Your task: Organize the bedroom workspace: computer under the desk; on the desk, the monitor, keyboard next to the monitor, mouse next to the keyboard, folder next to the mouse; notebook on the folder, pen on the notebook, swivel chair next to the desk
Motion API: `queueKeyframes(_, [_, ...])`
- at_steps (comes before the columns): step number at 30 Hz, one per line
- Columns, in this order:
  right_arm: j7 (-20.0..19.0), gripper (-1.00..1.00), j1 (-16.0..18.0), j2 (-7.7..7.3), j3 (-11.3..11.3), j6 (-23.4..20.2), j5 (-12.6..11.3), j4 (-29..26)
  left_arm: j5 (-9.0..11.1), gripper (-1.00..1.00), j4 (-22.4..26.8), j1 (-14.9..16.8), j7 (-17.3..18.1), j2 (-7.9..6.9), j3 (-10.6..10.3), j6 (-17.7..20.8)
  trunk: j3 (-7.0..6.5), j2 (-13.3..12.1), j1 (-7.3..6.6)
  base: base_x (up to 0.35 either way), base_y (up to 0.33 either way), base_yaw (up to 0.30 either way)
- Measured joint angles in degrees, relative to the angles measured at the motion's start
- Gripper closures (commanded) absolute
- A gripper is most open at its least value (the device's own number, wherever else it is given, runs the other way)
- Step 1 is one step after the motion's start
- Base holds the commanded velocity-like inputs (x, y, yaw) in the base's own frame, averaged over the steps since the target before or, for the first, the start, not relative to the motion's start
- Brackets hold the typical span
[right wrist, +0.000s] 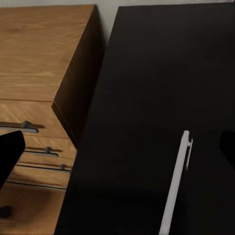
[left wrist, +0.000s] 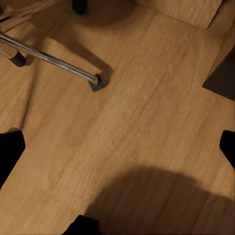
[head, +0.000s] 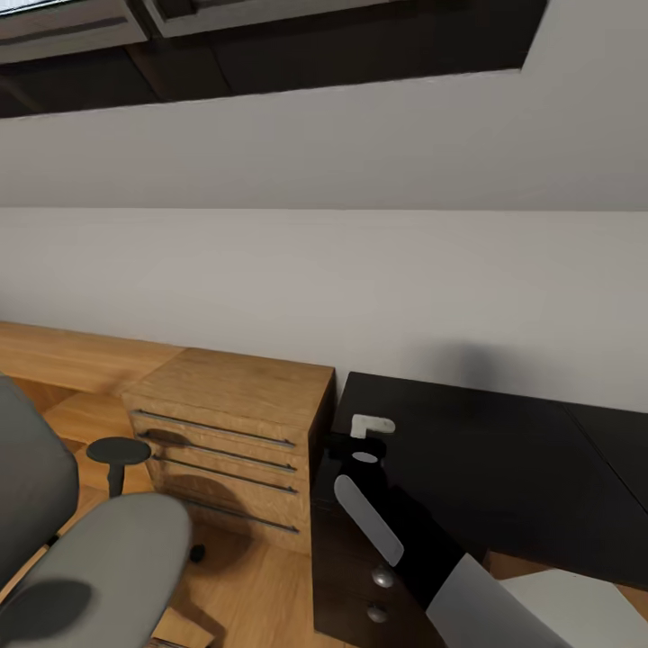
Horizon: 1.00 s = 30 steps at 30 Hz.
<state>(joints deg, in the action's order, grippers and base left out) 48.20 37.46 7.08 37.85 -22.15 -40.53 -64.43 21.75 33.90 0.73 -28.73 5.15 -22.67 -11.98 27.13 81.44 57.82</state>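
My right gripper (head: 364, 445) hangs open over the left end of the glossy black desk (head: 486, 459). In the right wrist view the thin white pen (right wrist: 177, 186) lies against the black top between the wide-apart fingers (right wrist: 11, 152), touching neither. Its white end (head: 371, 424) is hidden behind the gripper in the head view. The grey swivel chair (head: 99, 558) stands at the lower left, with a black armrest (head: 118, 450). My left gripper (left wrist: 117, 147) is open above the wooden floor, near the chair's chrome leg and caster (left wrist: 95, 82). Computer, monitor, keyboard, mouse, folder and notebook are out of view.
A wooden cabinet (head: 229, 432) with long bar handles stands against the desk's left side, between chair and desk. Black drawers with silver knobs (head: 382, 578) sit under the desk's left end. A white wall runs behind everything.
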Motion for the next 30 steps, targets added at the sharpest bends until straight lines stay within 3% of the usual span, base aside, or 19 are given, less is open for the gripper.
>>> queueKeyframes(8, [-0.1, -1.0, 0.0, 0.07, -0.2, 0.0, 0.1, 3.6, 0.0, -1.0, -0.1, 0.0, -0.2, 0.06, 0.0, -0.1, 0.0, 0.0, 0.03, 0.136, 0.0, 0.0])
queueKeyframes(19, [-3.0, -1.0, 0.3, 0.35, -0.4, 1.9, 0.2, 13.6, -0.1, -1.0, -0.1, 0.0, -0.3, 0.14, -0.1, -0.1, 0.0, 0.0, 0.03, 0.01, 0.0, 0.0])
queueKeyframes(30, [-3.6, -1.0, 0.5, 0.43, -0.4, 2.8, 0.1, 17.7, -0.2, -1.0, 0.0, 0.0, -0.4, 0.17, -0.1, -0.1, 0.0, 0.0, 0.03, 0.0, 0.0, 0.0])
